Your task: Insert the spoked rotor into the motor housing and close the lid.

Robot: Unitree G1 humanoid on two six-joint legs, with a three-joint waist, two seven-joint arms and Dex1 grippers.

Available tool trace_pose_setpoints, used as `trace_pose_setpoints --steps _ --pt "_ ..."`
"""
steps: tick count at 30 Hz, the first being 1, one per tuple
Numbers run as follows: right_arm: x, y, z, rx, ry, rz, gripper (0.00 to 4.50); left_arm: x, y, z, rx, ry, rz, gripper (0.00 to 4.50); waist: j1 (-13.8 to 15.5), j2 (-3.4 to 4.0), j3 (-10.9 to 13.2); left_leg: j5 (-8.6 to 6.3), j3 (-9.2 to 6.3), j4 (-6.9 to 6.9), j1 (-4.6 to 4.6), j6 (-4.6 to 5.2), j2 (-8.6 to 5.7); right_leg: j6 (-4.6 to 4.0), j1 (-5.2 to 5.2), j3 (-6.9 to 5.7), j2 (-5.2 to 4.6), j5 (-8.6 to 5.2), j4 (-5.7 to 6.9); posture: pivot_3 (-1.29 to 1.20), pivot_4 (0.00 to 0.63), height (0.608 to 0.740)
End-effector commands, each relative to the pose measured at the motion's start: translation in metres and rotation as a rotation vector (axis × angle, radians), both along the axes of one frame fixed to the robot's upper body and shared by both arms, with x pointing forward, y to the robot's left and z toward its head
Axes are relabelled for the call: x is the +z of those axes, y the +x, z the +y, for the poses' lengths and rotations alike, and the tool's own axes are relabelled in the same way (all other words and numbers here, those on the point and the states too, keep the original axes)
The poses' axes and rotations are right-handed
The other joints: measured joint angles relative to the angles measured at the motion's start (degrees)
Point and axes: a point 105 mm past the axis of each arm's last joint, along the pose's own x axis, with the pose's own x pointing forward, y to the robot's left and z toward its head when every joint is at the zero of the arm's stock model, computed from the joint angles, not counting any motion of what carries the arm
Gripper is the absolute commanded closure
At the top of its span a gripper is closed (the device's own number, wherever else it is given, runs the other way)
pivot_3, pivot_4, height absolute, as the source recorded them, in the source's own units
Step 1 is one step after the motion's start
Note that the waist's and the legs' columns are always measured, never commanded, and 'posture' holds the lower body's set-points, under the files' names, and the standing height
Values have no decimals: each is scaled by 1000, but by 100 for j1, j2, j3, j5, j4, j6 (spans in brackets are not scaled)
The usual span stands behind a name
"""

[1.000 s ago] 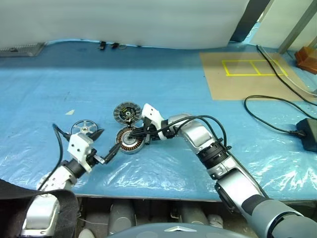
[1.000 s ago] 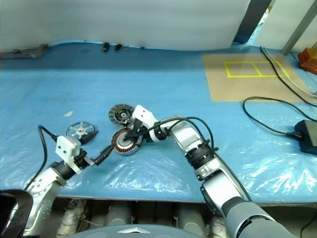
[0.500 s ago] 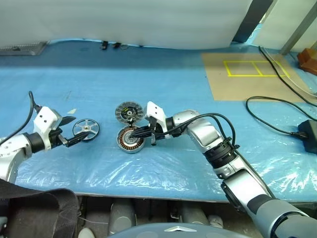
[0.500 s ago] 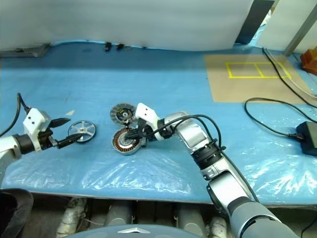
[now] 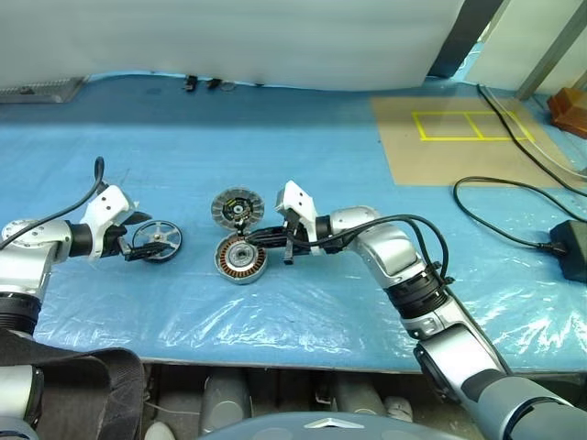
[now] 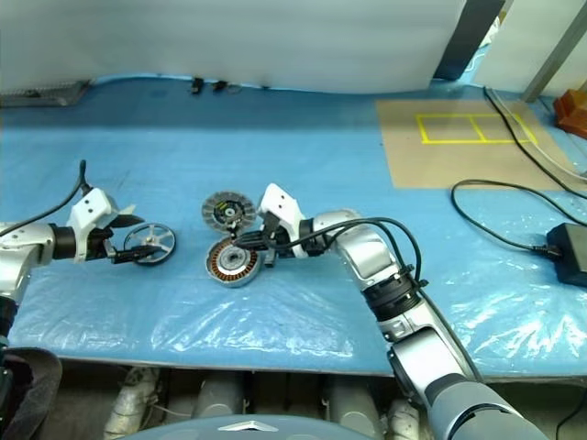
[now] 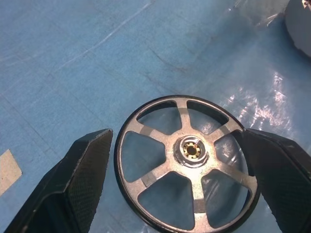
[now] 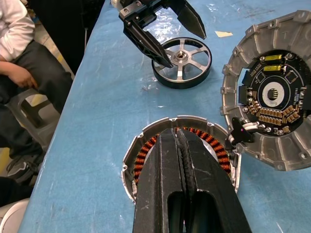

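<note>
Head views. The spoked rotor [image 5: 157, 240] is lying flat on the blue desk [image 5: 303, 165] at left of centre. The left tool [image 5: 139, 236] is reaching in from the far left edge, jaws spread wide and bracketing the rotor's rim, gripping nothing yet. The motor housing [image 5: 240, 259] is sitting at centre, and the lid [image 5: 237, 208] lies just above it in the frame, dark ring face up. The right tool [image 6: 251, 245] is coming in from the right, jaws pressed together and empty, tips over the housing's right edge; touching or hovering, I cannot tell. Judgement: that arm is crowding the drop zone and wants to back off before the rotor arrives.

Left wrist view. The rotor is sitting at lower centre between the two black fingers [image 7: 90, 165], with a slim gap on the left and the right finger overlapping its rim. For a clean pick, I would centre the hub, drop level, then close evenly on the rim so the wheel is not tipping or skating on the plastic sheet.

Right wrist view. The closed fingers are lying across the housing's copper windings at lower centre. The lid is overlapping or abutting the housing's right rim. A seated person [image 8: 19, 73] is occupying the left edge, beside the desk.

Surroundings: black cables [image 5: 514, 206] and a cardboard sheet [image 5: 459, 137] are lying at right, well apart.
</note>
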Motion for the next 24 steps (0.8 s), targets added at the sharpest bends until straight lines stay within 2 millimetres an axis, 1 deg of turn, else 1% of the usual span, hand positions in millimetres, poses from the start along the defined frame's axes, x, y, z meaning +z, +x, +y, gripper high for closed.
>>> trace_pose_setpoints --steps 1,6,11,14,17,24 --pt "16 -2 2 4 56 -31 4482 6 7 -1 -28 45 -33 0 8 0 0 0 0 0 0 0 0 0 0 0 0 0 0 0 150 740" --pt "15 1 1 -13 53 -35 4482 3 8 -6 -67 61 -29 0 14 0 0 0 0 0 -1 0 0 0 0 0 0 0 0 0 150 740" --pt "14 2 0 -22 50 -35 4482 15 12 -7 -74 52 -71 0 18 0 0 0 0 0 -3 -1 0 0 -2 -1 0 0 0 0 150 740" --pt "12 2 0 -22 45 -36 4500 17 11 -6 -72 57 -80 626 17 0 0 0 1 0 -2 -1 0 0 -2 0 -1 0 0 0 150 740" --pt "11 2 1 -21 43 -35 4500 19 10 -5 -67 55 -84 1605 19 0 0 0 1 -1 -3 -1 0 0 -3 -1 -1 0 0 0 150 740" --pt "10 4 1 -23 40 -36 4500 12 2 -2 -69 74 -39 1605 15 0 1 0 1 -2 -3 -1 1 0 -4 -1 -1 0 0 0 150 740"
